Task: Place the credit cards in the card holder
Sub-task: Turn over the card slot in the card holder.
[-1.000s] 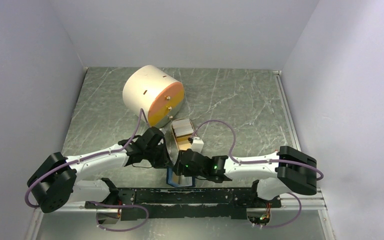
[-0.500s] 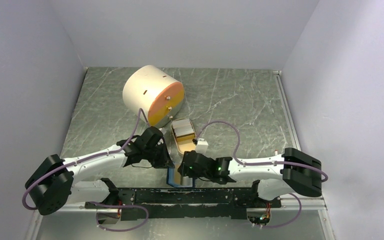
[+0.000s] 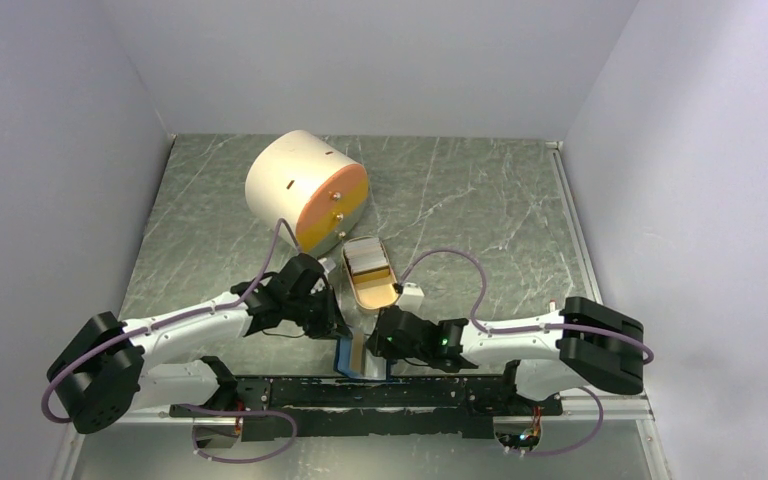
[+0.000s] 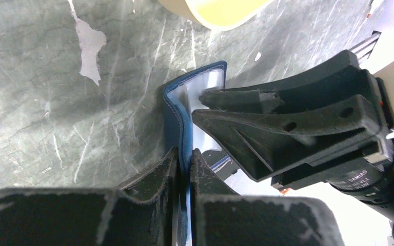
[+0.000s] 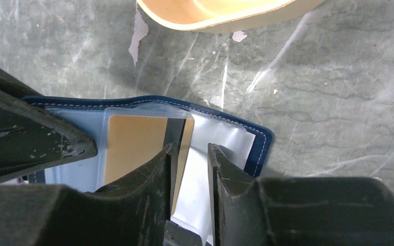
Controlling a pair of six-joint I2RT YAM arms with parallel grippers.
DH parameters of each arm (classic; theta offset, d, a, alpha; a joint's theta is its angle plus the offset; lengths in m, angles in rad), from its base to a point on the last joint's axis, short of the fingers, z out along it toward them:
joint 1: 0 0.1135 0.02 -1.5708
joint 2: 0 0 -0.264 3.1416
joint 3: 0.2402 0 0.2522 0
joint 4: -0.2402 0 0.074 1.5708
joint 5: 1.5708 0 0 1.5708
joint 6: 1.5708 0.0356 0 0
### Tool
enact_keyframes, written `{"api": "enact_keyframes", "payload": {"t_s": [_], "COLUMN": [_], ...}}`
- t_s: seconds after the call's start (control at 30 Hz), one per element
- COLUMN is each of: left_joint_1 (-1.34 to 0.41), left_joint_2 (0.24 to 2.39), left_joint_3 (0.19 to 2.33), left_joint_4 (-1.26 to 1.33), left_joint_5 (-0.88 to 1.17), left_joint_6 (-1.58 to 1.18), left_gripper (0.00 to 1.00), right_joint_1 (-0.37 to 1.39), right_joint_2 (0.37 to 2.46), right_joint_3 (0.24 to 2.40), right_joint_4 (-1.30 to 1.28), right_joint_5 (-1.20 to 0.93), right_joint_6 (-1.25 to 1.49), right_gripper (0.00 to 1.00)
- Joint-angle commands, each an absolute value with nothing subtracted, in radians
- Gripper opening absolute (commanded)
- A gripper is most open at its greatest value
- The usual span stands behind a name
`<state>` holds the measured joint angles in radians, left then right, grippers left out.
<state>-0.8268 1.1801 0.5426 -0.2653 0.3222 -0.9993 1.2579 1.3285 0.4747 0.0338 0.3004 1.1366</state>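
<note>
From the top camera I see the card holder (image 3: 358, 358) propped open on its edge at the near side of the desk (image 3: 480, 210), between my two tools. The left tool (image 3: 337, 333) meets it from the left and the right tool (image 3: 371, 348) from the right. Just beyond it sits a tan dish (image 3: 380, 294) with the credit cards (image 3: 365, 256) stacked at its far end. A cream cylinder (image 3: 295, 180) with an orange face lies behind that.

On the left wrist camera, the left tool is clenched on the holder's dark blue wall. The right tool's tips reach into the pale inside, and I can read DAMIAO on a label (image 4: 361, 177) at its wrist.

On the right wrist camera, the right tool's fingers stand a narrow gap apart, straddling the edge of the tan pocket strip (image 5: 133, 146). I cannot tell whether they pinch anything.
</note>
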Motion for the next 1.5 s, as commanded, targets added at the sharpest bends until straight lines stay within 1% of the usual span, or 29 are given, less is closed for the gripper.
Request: {"api": "enact_keyframes", "payload": {"t_s": [0.0, 0.07, 0.2, 0.43, 0.53, 0.67, 0.83, 1.03, 1.1, 1.17, 1.2, 1.37, 1.47], "left_joint_1": [-0.829, -0.829, -0.829, -0.829, -0.829, -0.829, -0.828, -0.829, -0.828, -0.828, -0.828, -0.828, -0.828], "left_joint_2": [1.156, 1.153, 1.149, 1.194, 1.225, 1.27, 1.306, 1.311, 1.314, 1.319, 1.323, 1.326, 1.304], "left_joint_3": [0.526, 0.513, 0.478, 0.443, 0.435, 0.443, 0.446, 0.452, 0.453, 0.452, 0.459, 0.499, 0.525], "left_joint_4": [-0.17, -0.119, -0.006, 0.149, 0.202, 0.194, 0.222, 0.212, 0.227, 0.246, 0.23, 0.116, 0.045], "left_joint_5": [0.398, 0.421, 0.464, 0.521, 0.535, 0.515, 0.524, 0.507, 0.52, 0.534, 0.529, 0.473, 0.429], "left_joint_6": [-1.002, -1.006, -1.027, -1.036, -1.035, -1.018, -1.02, -1.013, -1.012, -1.024, -1.024, -0.994, -0.982], "left_gripper": [0.09, 0.09, 0.09, 0.09, 0.09, 0.09, 0.09, 0.09, 0.12, 0.1, 0.09, 0.09, 0.09], "right_joint_1": [1.255, 1.256, 1.255, 1.246, 1.244, 1.239, 1.219, 1.212, 1.207, 1.202, 1.2, 1.197, 1.197], "right_joint_2": [1.386, 1.406, 1.419, 1.417, 1.424, 1.411, 1.364, 1.303, 1.28, 1.27, 1.27, 1.25, 1.24], "right_joint_3": [0.484, 0.486, 0.479, 0.45, 0.428, 0.421, 0.374, 0.355, 0.34, 0.332, 0.335, 0.379, 0.425], "right_joint_4": [0.041, 0.053, 0.08, 0.139, 0.166, 0.14, 0.141, 0.092, 0.096, 0.099, 0.086, -0.028, -0.116], "right_joint_5": [0.318, 0.312, 0.307, 0.303, 0.294, 0.311, 0.322, 0.347, 0.349, 0.346, 0.349, 0.373, 0.366], "right_joint_6": [1.136, 1.131, 1.122, 1.088, 1.087, 1.082, 1.077, 1.073, 1.069, 1.068, 1.066, 1.048, 1.044], "right_gripper": [0.29, 0.27, 0.27, 0.32, 0.33, 0.33, 0.37, 0.39, 0.4, 0.4, 0.4, 0.4, 0.38]}}
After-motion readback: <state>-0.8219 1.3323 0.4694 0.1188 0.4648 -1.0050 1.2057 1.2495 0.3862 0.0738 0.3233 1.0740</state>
